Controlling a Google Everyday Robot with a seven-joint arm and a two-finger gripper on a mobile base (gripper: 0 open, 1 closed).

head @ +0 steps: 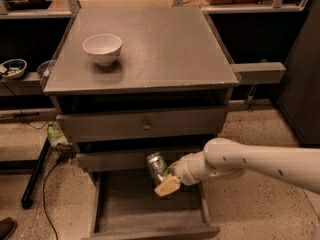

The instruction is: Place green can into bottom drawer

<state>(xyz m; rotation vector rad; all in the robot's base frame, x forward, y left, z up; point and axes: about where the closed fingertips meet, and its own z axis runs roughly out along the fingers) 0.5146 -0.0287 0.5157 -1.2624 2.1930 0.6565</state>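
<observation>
The green can (156, 167), shiny with a green-and-silver label, is held in my gripper (163, 178). It hangs tilted above the open bottom drawer (125, 211), just in front of the middle drawer's front. My white arm reaches in from the right. One tan fingertip (168, 186) shows below the can. The bottom drawer is pulled out and its bare grey floor shows.
A white bowl (102, 48) stands on the grey cabinet top (165, 49) at the back left. The upper drawer with a small round knob (145, 125) is shut. A small bowl (12, 68) sits on a shelf at the left. A black stand leg (35, 174) lies on the floor at the left.
</observation>
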